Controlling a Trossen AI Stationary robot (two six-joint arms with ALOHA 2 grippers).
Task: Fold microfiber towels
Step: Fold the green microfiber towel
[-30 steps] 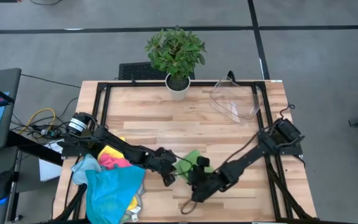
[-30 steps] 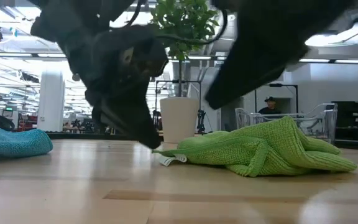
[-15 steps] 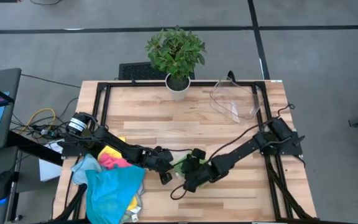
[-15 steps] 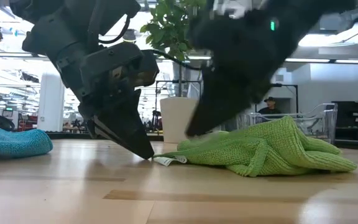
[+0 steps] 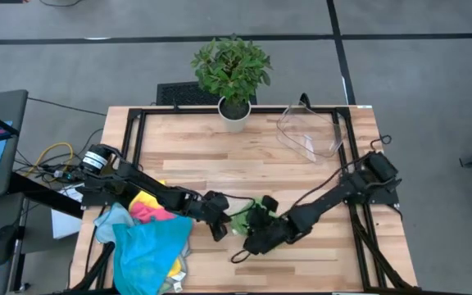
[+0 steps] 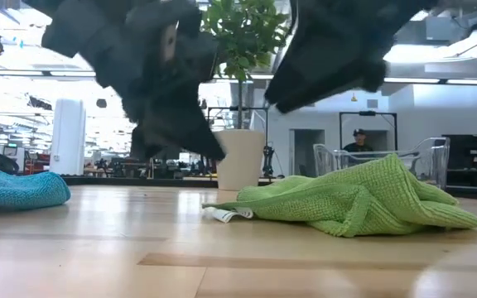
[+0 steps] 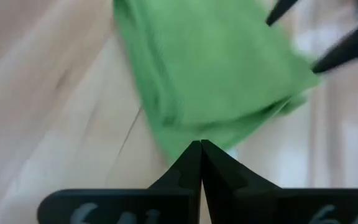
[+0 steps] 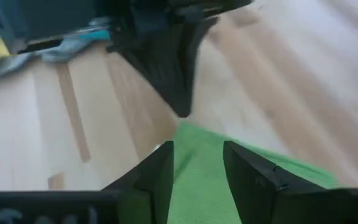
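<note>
The green microfiber towel (image 5: 251,215) lies crumpled on the wooden table (image 5: 244,160), lower centre of the high view, bunched between the two arms. In the low view it is a rumpled heap (image 6: 350,199) right of centre, with a white tag poking out of its near edge toward the frame's middle. It is not yet flat, so it probably has to be spread before any fold.

The left gripper (image 7: 201,152) has its fingers pressed together, empty, with the tips just at the towel's edge. In the low view it hangs clear above the tabletop at upper left (image 6: 209,149) (likely poised to pin or tease out a corner, though that is only my reading).

The right gripper (image 8: 197,165) has its fingers apart with green cloth showing in the gap. Whether they pinch any cloth I cannot tell. In the high view it sits over the towel's right side (image 5: 258,232), so the two grippers face each other across the cloth, a sensible stance for pulling it open.

The remaining towels, blue, pink and yellow, are piled at the lower left of the high view (image 5: 147,238), within the left arm's reach. A potted plant (image 5: 233,75) and a clear plastic bin (image 5: 310,131) stand well apart at the table's upper edge, out of the way.
</note>
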